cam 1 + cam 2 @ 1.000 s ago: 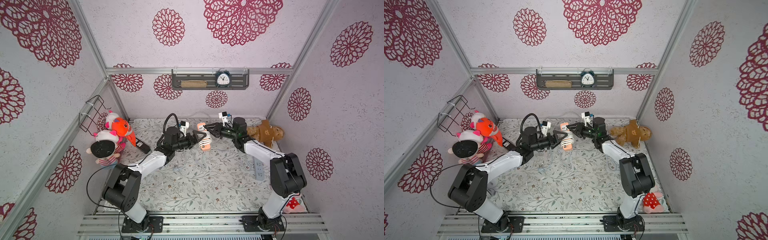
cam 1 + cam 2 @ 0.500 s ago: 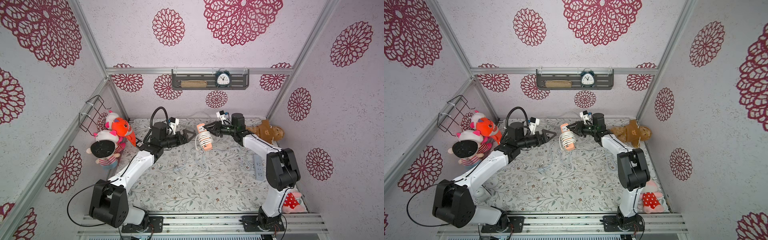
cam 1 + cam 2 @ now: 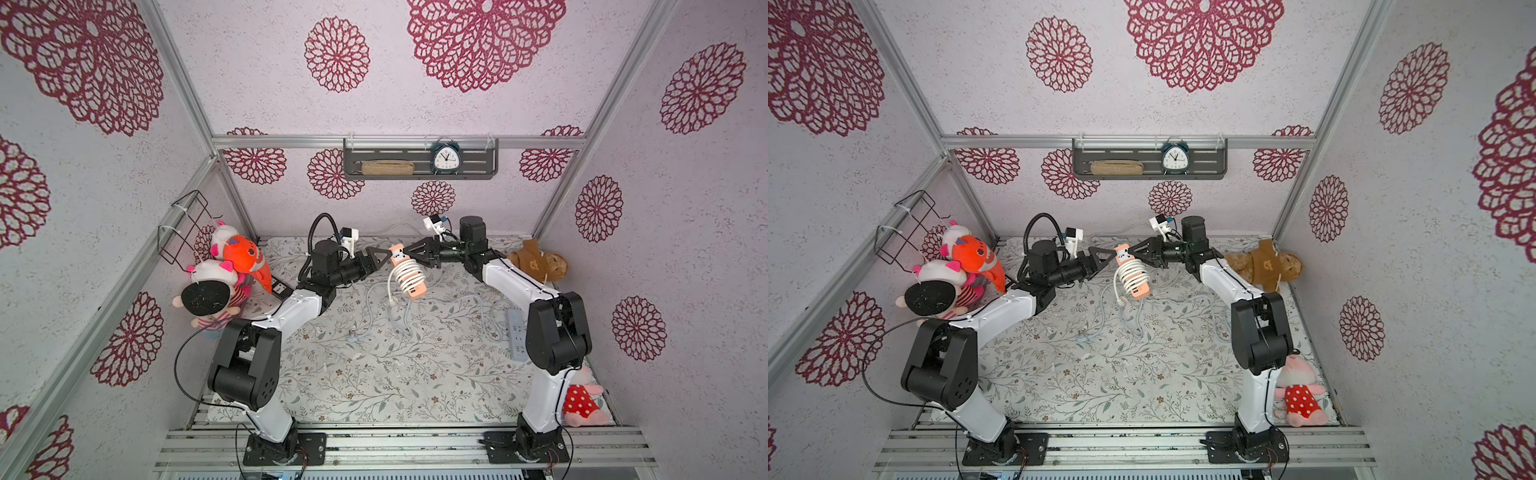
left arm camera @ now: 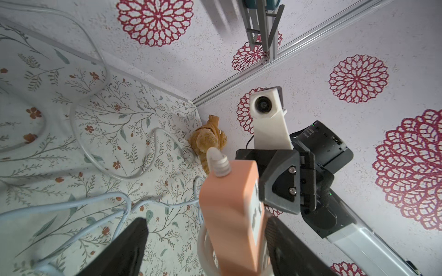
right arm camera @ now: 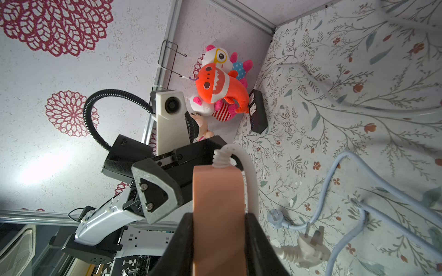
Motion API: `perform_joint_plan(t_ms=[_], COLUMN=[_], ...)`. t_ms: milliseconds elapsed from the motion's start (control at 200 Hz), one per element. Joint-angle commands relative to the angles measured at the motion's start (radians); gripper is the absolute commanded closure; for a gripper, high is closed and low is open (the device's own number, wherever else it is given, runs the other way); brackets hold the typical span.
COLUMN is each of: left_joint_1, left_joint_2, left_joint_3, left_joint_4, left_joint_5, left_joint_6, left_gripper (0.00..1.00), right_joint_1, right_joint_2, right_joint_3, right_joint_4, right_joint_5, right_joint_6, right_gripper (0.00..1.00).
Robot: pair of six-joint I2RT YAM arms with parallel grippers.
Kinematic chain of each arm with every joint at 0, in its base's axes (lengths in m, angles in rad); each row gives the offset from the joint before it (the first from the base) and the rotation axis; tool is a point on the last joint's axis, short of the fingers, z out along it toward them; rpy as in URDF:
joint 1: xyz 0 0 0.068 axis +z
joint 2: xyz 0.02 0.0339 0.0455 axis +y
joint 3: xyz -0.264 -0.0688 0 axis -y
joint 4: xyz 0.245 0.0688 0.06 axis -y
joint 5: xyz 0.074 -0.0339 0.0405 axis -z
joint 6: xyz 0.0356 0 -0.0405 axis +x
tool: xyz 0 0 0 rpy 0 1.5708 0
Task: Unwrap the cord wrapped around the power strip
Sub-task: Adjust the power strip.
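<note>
Right wrist view: our right fingers [image 5: 181,241] pinch the probably light, rigid power strip [image 5: 218,203] up at 6 o'clock above the desk [image 3: 374,374], left fingers [image 4: 129,243] open around it, so we'd grab the springy-looking cord [image 3: 408,273] coils, not the slick plastic.

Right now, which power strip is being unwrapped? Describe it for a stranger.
Below the clock shelf, above the back of the floral mat, the right gripper holds up the orange power strip. It alone is orange and wound in white cord; the black strip and the pale strip lie on the mat.
</note>
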Motion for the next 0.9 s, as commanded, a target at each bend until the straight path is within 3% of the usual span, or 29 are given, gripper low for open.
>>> perform_joint_plan(t_ms=[0, 210, 495, 695, 896], left_joint_1=[-0.008, -0.02, -0.025, -0.027, -0.027], left_joint_2=[0.012, 0.057, 0.085, 0.097, 0.097], left_joint_3=[0.007, 0.012, 0.005, -0.008, -0.026], left_joint_4=[0.127, 0.181, 0.245, 0.323, 0.371], left_joint_5=[0.001, 0.017, 0.035, 0.049, 0.054], left_joint_6=[-0.045, -0.096, -0.147, -0.197, -0.228], left_gripper=[0.19, 0.36, 0.42, 0.54, 0.73], right_joint_1=[0.013, 0.033, 0.045, 0.052, 0.056], right_joint_2=[-0.007, 0.018, 0.041, 0.062, 0.082], right_joint_3=[0.057, 0.094, 0.125, 0.146, 0.159], right_joint_4=[0.008, -0.008, -0.002, 0.006, 0.021], right_joint_5=[-0.072, -0.075, -0.069, -0.063, -0.058], right_joint_6=[-0.015, -0.026, -0.019, -0.002, 0.016], right_gripper=[0.89, 0.89, 0.89, 0.89, 0.89])
